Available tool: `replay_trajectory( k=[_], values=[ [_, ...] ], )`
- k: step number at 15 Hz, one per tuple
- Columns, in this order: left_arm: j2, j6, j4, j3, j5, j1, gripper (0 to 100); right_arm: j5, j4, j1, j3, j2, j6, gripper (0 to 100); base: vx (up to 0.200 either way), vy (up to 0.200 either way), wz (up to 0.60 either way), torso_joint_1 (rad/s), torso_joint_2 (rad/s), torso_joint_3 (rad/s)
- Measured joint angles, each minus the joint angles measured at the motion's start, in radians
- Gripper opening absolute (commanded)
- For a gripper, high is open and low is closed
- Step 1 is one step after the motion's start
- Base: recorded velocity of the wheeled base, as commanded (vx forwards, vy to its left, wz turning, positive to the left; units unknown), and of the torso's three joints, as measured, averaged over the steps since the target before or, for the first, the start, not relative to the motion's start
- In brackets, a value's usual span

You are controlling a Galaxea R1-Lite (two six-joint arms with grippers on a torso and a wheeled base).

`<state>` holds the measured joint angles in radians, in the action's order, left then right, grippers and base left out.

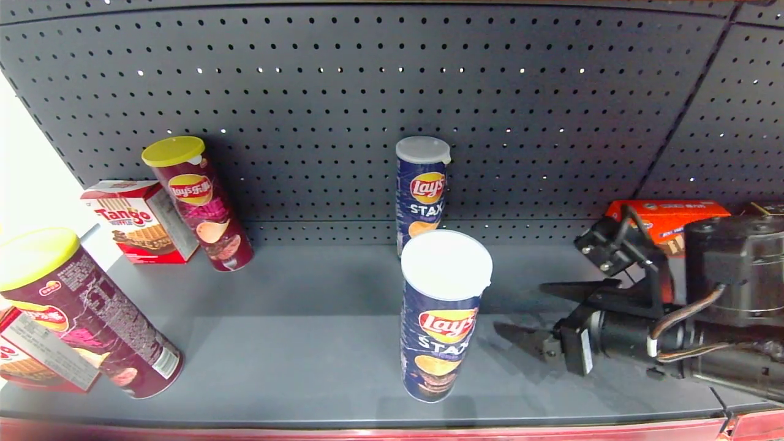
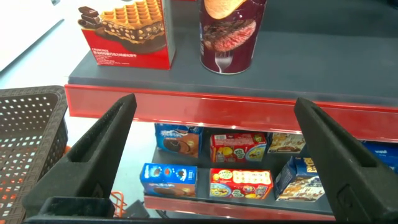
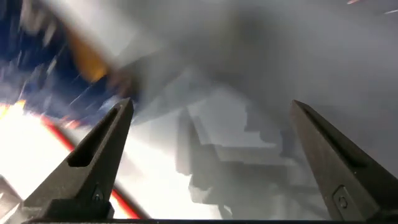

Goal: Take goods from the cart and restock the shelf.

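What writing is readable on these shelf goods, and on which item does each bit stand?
"Lay's STAX": front blue can.
"Lay's STAX": rear blue can.
"Lay's": rear maroon can; the characters after it are too small.
"Tango": red wafer box.
Front maroon can, orange box, lower-shelf packs: print too small to read.
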<state>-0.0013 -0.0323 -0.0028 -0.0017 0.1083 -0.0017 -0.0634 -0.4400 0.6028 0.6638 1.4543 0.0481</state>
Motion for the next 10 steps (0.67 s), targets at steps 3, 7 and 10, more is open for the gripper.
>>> replay_trajectory(
  k=[3,7,10],
  values=[
    [0.0,0.001,0.0,0.0,-0.002,0.0,100,0.0,-0.012,-0.144,-0.024,-0.141,0.008,100,0.0,0.0,0.0,0.0,0.0,0.0],
    [0.0,0.002,0.0,0.0,-0.003,0.0,100,0.0,-0.02,-0.355,-0.18,-0.451,0.029,100,0.0,0.0,0.0,0.0,0.0,0.0],
    [0.0,0.005,0.0,0.0,-0.007,0.0,100,-0.001,0.003,-0.485,-0.383,-0.747,0.034,100,0.0,0.0,0.0,0.0,0.0,0.0]
  ],
)
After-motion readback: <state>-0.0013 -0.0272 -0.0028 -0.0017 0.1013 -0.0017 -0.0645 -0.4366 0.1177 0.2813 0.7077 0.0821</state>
